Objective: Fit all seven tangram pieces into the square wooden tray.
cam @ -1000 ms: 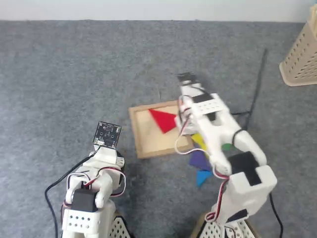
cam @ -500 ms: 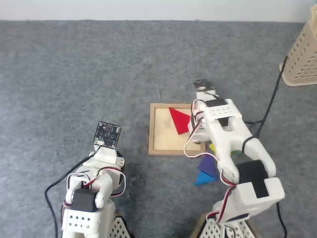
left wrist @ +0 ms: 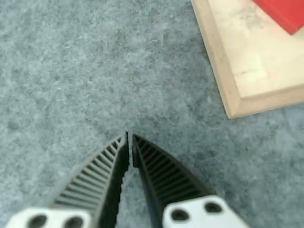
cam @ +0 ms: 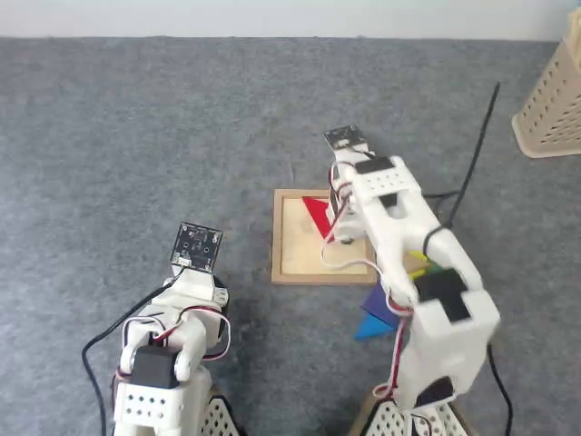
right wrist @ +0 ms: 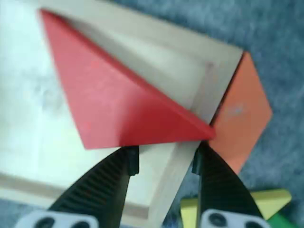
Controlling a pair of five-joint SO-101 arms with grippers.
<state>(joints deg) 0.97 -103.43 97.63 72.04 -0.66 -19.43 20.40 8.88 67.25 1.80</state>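
Note:
The square wooden tray [cam: 295,238] lies mid-table, and its rim [right wrist: 209,90] passes between the fingers of my right gripper [right wrist: 164,159], which is open. A red triangle [right wrist: 114,104] lies tilted in the tray with one tip resting on that rim. An orange piece [right wrist: 240,121] sits on the carpet just outside the rim. Yellow [cam: 419,263], green [cam: 436,270], purple [cam: 377,298] and blue [cam: 370,325] pieces lie beside the tray, partly under the right arm [cam: 381,195]. My left gripper [left wrist: 129,138] is shut over bare carpet near a tray corner [left wrist: 232,107].
Grey carpet covers the table. A beige perforated basket [cam: 554,100] stands at the far right edge. A black cable [cam: 472,163] runs behind the right arm. The left arm [cam: 182,300] sits folded at the near left.
The tray slid right and squared up a second ago and has since stayed put. The right arm swung right, then back left over the red triangle. The left arm has not moved.

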